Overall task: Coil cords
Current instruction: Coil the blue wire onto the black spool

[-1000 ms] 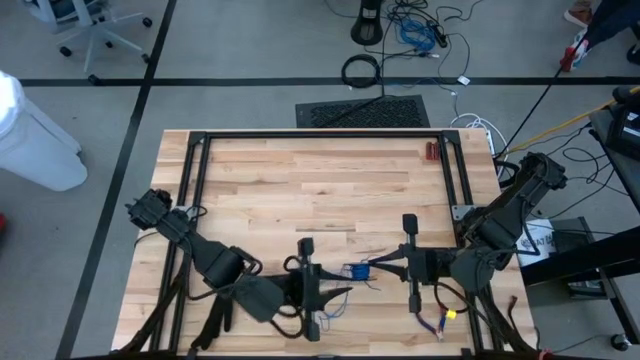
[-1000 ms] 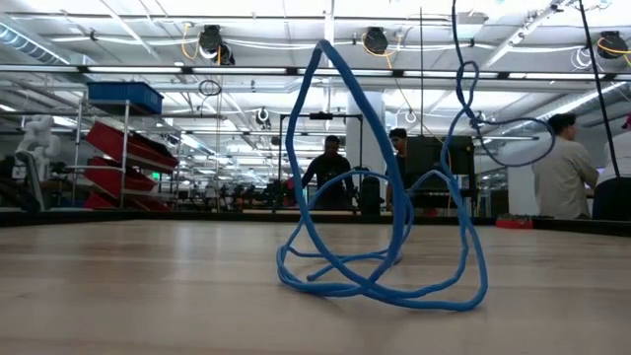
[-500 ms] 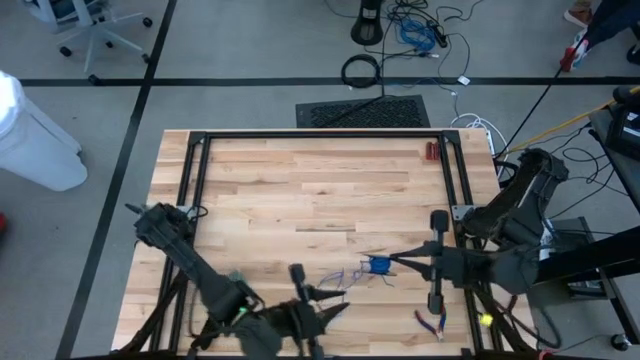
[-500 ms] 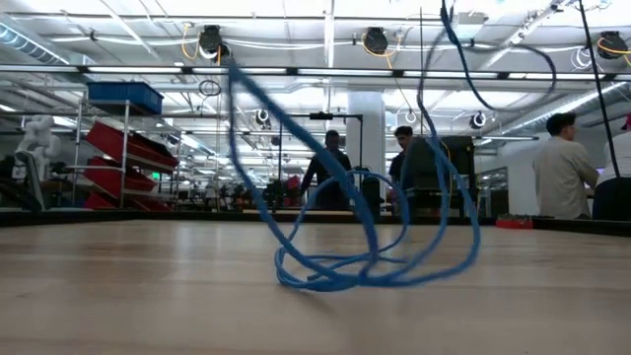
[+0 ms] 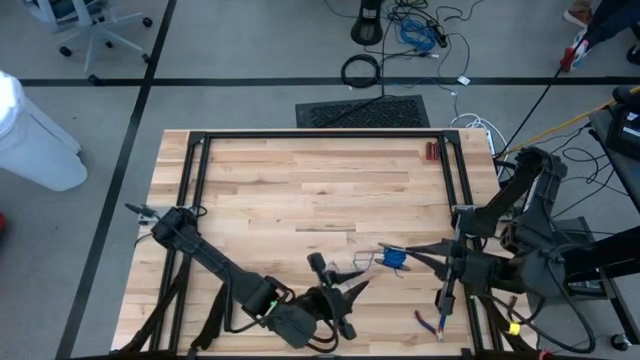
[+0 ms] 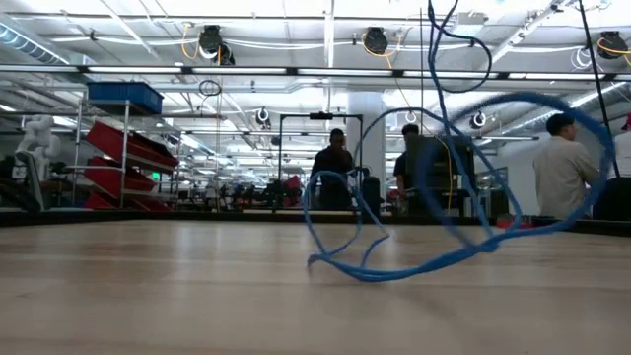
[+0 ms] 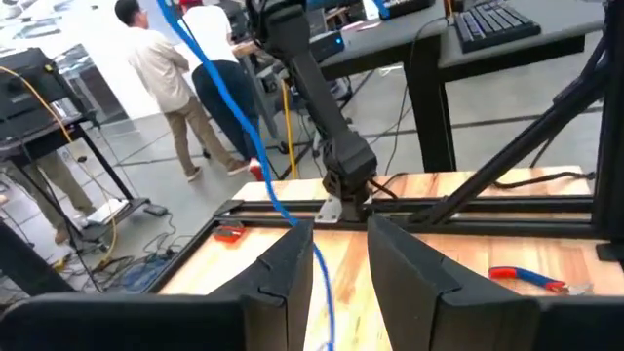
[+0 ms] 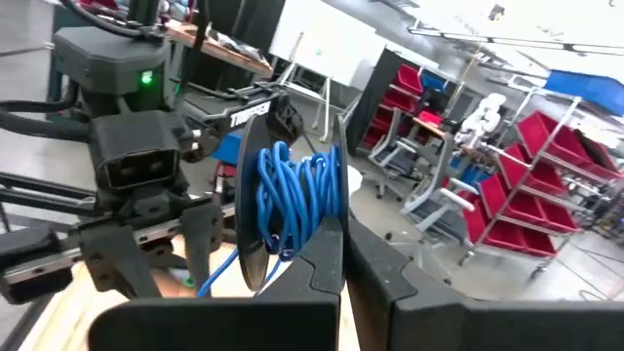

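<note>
The cord (image 8: 292, 200) is partly wound into a blue bundle pinched in my shut right fingers (image 5: 405, 252), which have drawn back toward the surface's (image 5: 300, 190) right side; the free length now hangs in loops lifted higher above the wood. My left fingers (image 5: 345, 285), slightly parted, let the strand slide between them, so winding can go on.
</note>
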